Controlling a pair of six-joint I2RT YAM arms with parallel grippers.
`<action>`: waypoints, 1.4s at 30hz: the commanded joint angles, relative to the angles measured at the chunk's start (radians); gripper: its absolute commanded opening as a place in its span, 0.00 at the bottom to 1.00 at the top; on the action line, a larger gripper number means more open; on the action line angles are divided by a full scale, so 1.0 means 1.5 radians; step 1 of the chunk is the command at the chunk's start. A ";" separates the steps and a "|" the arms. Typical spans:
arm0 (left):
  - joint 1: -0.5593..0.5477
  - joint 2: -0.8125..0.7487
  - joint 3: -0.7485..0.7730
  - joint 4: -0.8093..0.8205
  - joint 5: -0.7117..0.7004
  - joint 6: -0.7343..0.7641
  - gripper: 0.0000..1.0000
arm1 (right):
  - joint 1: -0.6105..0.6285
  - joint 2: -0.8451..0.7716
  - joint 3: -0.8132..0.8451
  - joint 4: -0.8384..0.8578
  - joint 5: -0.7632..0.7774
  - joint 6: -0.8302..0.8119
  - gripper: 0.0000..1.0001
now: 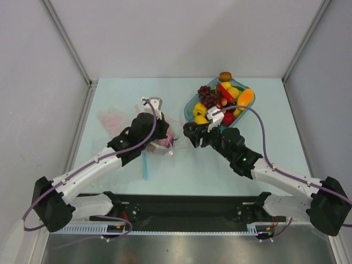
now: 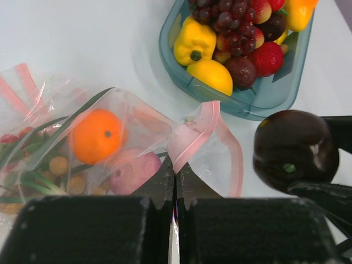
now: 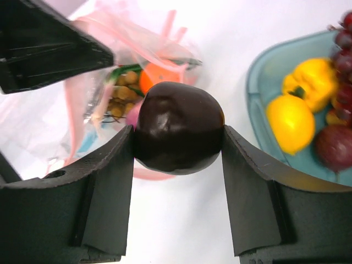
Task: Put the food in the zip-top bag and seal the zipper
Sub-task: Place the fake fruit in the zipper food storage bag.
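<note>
The clear zip-top bag (image 2: pixel 66 148) lies on the table with an orange (image 2: pixel 97 135), a pink piece and green stalks inside. My left gripper (image 2: pixel 176 170) is shut on the pink zipper strip (image 2: pixel 195 129) at the bag's mouth, holding it up. My right gripper (image 3: pixel 179 146) is shut on a dark purple round fruit (image 3: pixel 179 127), held just right of the bag's mouth; the fruit also shows in the left wrist view (image 2: pixel 295 149). More food, such as a lemon (image 2: pixel 209 75), a yellow pepper and grapes, lies in the teal tray (image 1: pixel 191 104).
The teal tray (image 2: pixel 258 104) stands right of the bag at the back centre. A brown fruit (image 1: pixel 225 76) lies in the back corner of the tray. A light-blue strip (image 1: pixel 145 165) lies on the table near the left arm. Metal frame posts stand at both back corners.
</note>
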 commanded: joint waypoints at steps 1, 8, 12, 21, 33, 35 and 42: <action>-0.008 -0.034 0.007 0.024 0.041 -0.011 0.00 | 0.017 0.002 -0.009 0.112 -0.031 -0.015 0.41; -0.015 -0.031 0.013 0.026 0.061 -0.010 0.00 | 0.034 0.192 0.085 0.148 -0.088 0.041 0.89; -0.015 -0.037 0.006 0.024 0.042 -0.026 0.01 | 0.063 0.199 0.109 0.056 0.001 -0.014 0.95; -0.014 -0.034 0.002 0.019 0.014 -0.038 0.02 | 0.043 0.022 -0.009 0.123 0.048 -0.042 0.91; -0.014 -0.034 0.000 0.022 0.010 -0.037 0.02 | -0.140 0.114 0.085 -0.068 0.062 0.135 0.85; -0.014 -0.033 -0.001 0.024 0.010 -0.037 0.02 | -0.170 0.147 0.108 -0.084 0.023 0.143 0.85; -0.014 -0.023 0.001 0.025 0.016 -0.036 0.02 | -0.204 0.308 0.223 -0.159 -0.007 0.141 0.86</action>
